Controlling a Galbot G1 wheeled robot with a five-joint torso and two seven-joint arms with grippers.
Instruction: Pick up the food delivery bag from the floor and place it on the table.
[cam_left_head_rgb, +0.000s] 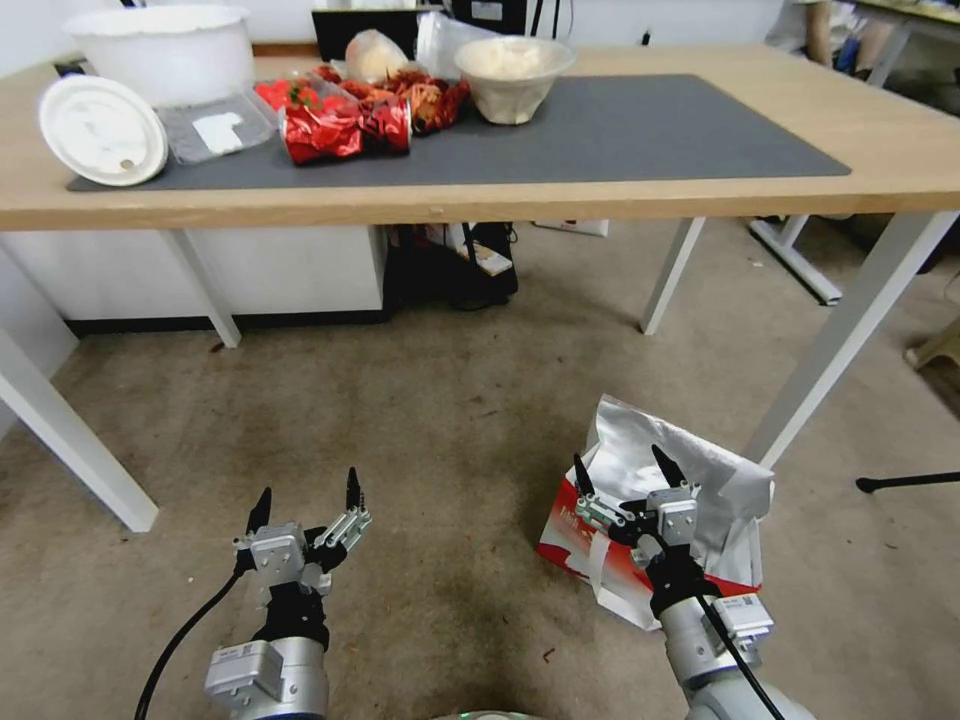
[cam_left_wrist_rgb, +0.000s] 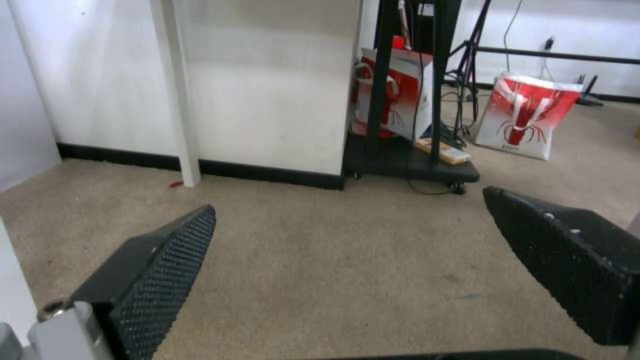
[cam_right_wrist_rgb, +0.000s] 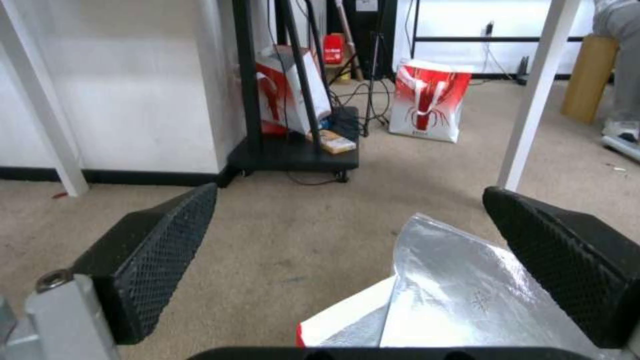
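The food delivery bag (cam_left_head_rgb: 700, 470) lies on the floor (cam_left_head_rgb: 430, 430) at the lower right, beside a white table leg. Its silver foil lining (cam_right_wrist_rgb: 460, 295) gapes open above its white and red side. My right gripper (cam_left_head_rgb: 627, 472) hovers open just above the bag's near side, fingers spread and nothing between them. Low at the left, my left gripper (cam_left_head_rgb: 308, 498) is open over bare floor, well apart from the bag. The light-wood table (cam_left_head_rgb: 900, 150) with its dark grey mat (cam_left_head_rgb: 650, 130) spans the top of the head view.
On the table's left half stand a white tub (cam_left_head_rgb: 165, 50), a white lid (cam_left_head_rgb: 100, 130), red food packs (cam_left_head_rgb: 340, 125) and a bowl (cam_left_head_rgb: 512, 75). White table legs (cam_left_head_rgb: 850, 330) rise around the bag. A black stand (cam_right_wrist_rgb: 293, 150) and other red-white bags (cam_right_wrist_rgb: 427, 100) sit beyond.
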